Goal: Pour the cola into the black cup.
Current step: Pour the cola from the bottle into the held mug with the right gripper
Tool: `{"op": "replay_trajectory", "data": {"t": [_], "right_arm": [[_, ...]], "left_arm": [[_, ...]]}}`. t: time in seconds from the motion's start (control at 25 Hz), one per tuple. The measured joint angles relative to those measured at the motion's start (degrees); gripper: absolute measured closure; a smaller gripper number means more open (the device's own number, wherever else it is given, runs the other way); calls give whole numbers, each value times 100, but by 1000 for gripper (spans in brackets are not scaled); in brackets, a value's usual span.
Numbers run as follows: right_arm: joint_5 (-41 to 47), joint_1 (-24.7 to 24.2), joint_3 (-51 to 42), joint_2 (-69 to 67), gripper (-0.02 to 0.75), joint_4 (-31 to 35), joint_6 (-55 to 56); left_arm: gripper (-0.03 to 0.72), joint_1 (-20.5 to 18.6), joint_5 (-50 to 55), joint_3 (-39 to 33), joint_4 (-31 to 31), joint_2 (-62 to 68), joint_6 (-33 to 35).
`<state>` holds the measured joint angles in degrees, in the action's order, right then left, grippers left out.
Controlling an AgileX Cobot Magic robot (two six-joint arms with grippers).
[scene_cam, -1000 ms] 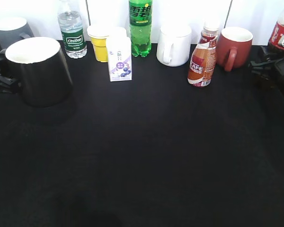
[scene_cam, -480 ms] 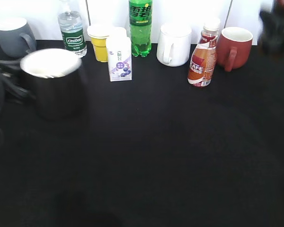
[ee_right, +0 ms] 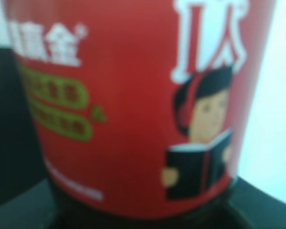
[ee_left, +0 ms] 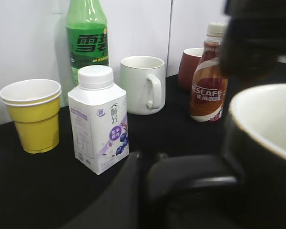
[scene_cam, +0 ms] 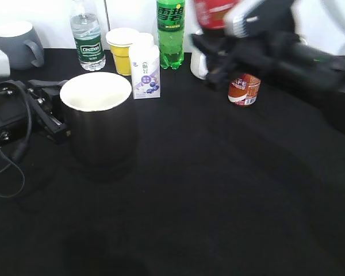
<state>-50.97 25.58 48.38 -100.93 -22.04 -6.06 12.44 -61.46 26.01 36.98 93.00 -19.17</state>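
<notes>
The black cup (scene_cam: 98,115), glossy with a white inside, is held upright in the air left of centre. My left gripper (scene_cam: 58,118) is shut on its handle from the left. In the left wrist view the cup (ee_left: 264,143) fills the right side and my gripper (ee_left: 150,160) clamps the black handle (ee_left: 200,179). The cola (scene_cam: 214,12), blurred, is held high at the back centre, above and to the right of the cup, by my right gripper (scene_cam: 227,49). In the right wrist view its red label (ee_right: 133,105) fills the frame, with my gripper (ee_right: 143,217) shut around its dark lower part.
Along the back stand a grey mug (scene_cam: 17,40), a water bottle (scene_cam: 87,40), a yellow cup (scene_cam: 121,50), a milk carton (scene_cam: 144,72), a green soda bottle (scene_cam: 171,31), a partly hidden white mug (scene_cam: 196,60) and the cafe bottle (scene_cam: 244,89). A dark red mug (ee_left: 190,67) shows behind.
My left gripper has carried the black cup to the right, toward the middle. My right arm has swung left from the right edge with the cola, now over the back row.
</notes>
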Motion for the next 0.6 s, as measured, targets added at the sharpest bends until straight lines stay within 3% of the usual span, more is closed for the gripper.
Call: {"op": "replay_trajectory", "data": {"t": [0.16,0.32,0.6], "right_arm": [[193,261,673,-518,344,-243,-485],[409,308,700,-595,344,-275,-2209],[411,308,700,-596,345,225,-4913]], "left_arm": [[647,0,-31,0,0,0,-3],[647,0,-31,0,-4,0,-3],[647,0,-31,0,40,0,-3]]}}
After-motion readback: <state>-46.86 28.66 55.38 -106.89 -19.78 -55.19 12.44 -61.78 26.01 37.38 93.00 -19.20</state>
